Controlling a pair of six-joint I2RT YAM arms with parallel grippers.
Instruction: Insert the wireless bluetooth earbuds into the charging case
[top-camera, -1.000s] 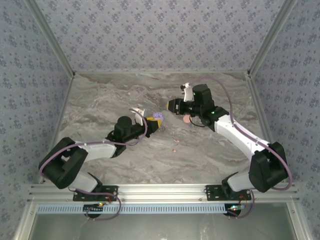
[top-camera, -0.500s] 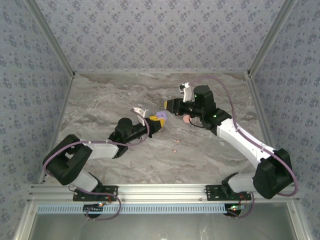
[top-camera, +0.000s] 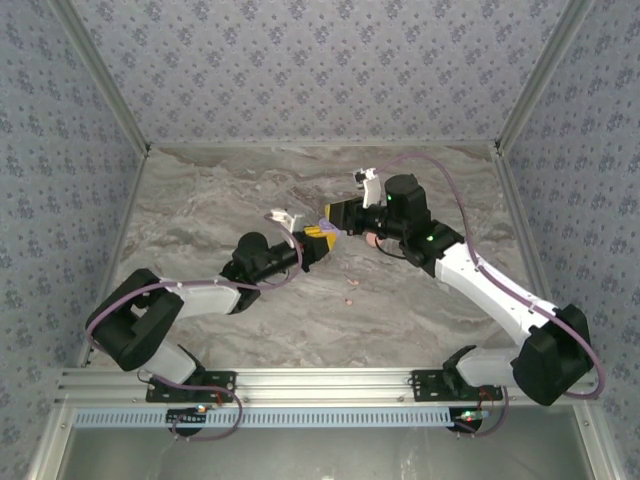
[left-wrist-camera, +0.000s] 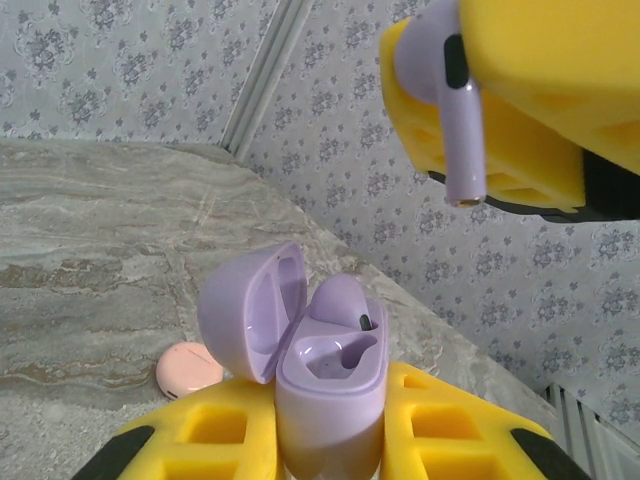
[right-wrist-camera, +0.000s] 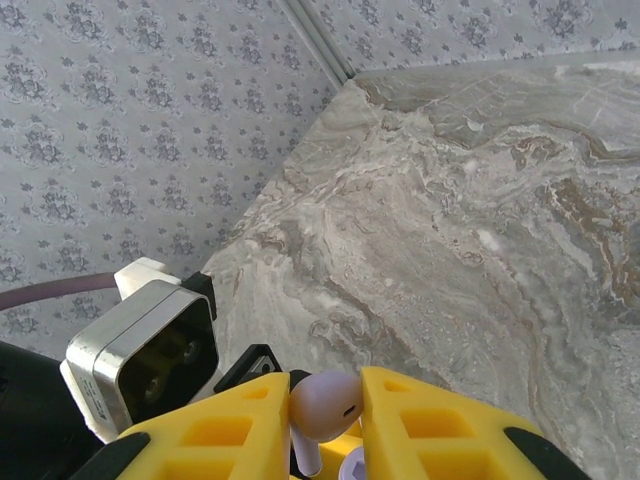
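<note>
From above, your left fingers and right fingers meet nose to nose over the middle of the marble tabletop, with a fleck of lilac between them. A round pink case lies on the tabletop just beside the right fingers. Two tiny pink pieces sit nearer you, well apart from both arms. They may be earbuds, but they are too small for you to tell.

In your left wrist view, the left fingers are clamped on the lilac charging case. It stands upright with its lid swung open to the left. The seated earbud rests in the far well, and the well beside it is bare. Above and to the right, the right fingers grip the held earbud, stem pointing down, apart from the case. The pink case lies on the tabletop behind.

In your right wrist view, the right fingers pinch the held earbud by its bulb. A sliver of the charging case shows just beneath it, and the left wrist's camera block sits to the left.
</note>
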